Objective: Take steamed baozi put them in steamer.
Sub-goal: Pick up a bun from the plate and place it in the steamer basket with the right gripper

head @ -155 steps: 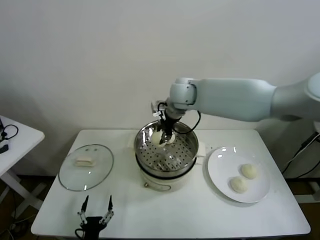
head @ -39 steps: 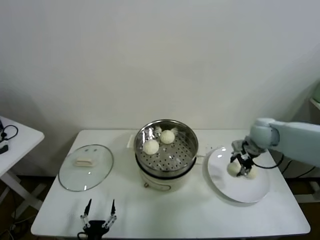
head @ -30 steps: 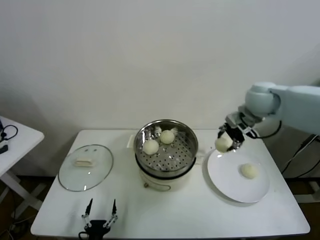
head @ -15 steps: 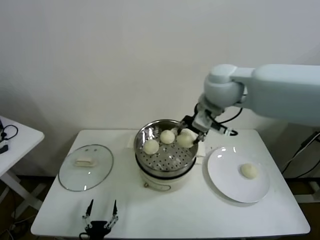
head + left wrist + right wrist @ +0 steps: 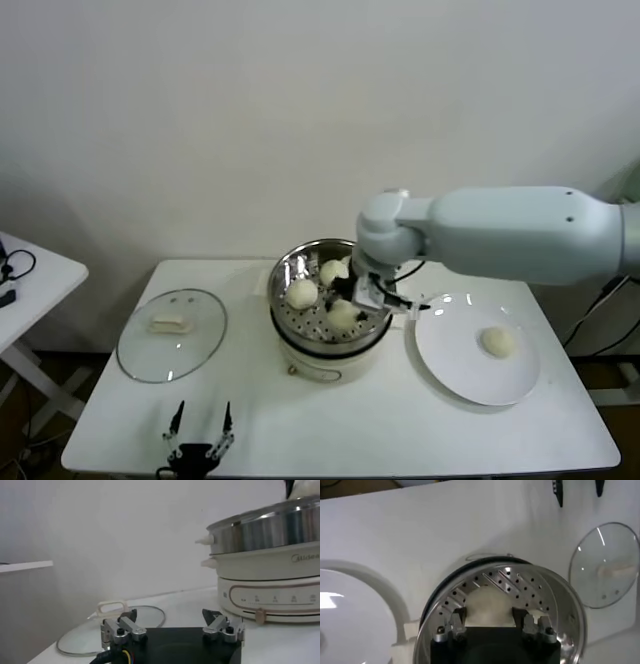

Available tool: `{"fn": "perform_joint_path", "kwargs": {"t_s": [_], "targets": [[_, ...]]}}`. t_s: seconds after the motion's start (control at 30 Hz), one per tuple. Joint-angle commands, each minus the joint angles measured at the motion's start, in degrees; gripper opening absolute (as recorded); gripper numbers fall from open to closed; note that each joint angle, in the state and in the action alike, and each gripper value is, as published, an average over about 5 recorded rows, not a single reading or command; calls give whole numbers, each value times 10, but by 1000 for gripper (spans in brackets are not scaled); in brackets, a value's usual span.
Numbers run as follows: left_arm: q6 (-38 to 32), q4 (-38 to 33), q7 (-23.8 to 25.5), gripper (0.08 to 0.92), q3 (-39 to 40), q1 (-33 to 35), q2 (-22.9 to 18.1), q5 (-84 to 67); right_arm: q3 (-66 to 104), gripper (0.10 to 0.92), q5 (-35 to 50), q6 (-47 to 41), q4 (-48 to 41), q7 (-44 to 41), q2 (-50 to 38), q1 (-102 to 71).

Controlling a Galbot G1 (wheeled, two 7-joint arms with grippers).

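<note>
Over the white table (image 5: 330, 420), against a plain pale wall, the big right arm reaches across to the steamer (image 5: 290, 270) — the steel basket seated in its cream pot in the middle. The right gripper (image 5: 352, 300) is down inside the basket with a baozi (image 5: 343, 315) between its fingers (image 5: 451, 624); from the wrist view the bun sits in the gap, low over the perforated floor, so I'd say it is being set down or only just released. Two more baozi (image 5: 302, 292) lie toward the back of the basket, near each other. One last bun (image 5: 498, 342) sits alone on the white plate (image 5: 450, 360) to the right of the pot.

Next, I reckon, the fingers must part and lift straight up without dragging the soft bun, then cross to the plate.

Left of the pot lies the glass lid (image 5: 172, 335). The left gripper (image 5: 197, 438) waits at the table's near edge, fingers spread wide — holding nothing.
</note>
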Motion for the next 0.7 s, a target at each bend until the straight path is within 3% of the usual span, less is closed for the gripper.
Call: {"fn": "perform_joint_path", "kwargs": {"t_s": [0.03, 0.37, 0.6, 0.7], "targets": [[0, 1, 0, 823, 0, -1, 1, -1, 16, 628, -43, 14, -54, 8, 53, -77], [-1, 1, 0, 823, 0, 0, 2, -2, 18, 635, -36, 28, -94, -11, 76, -76], [-2, -1, 0, 823, -2, 0, 2, -2, 32, 788, 43, 40, -118, -22, 52, -28], [-2, -3, 0, 823, -1, 0, 1, -2, 27, 818, 87, 47, -129, -28, 27, 13]]}}
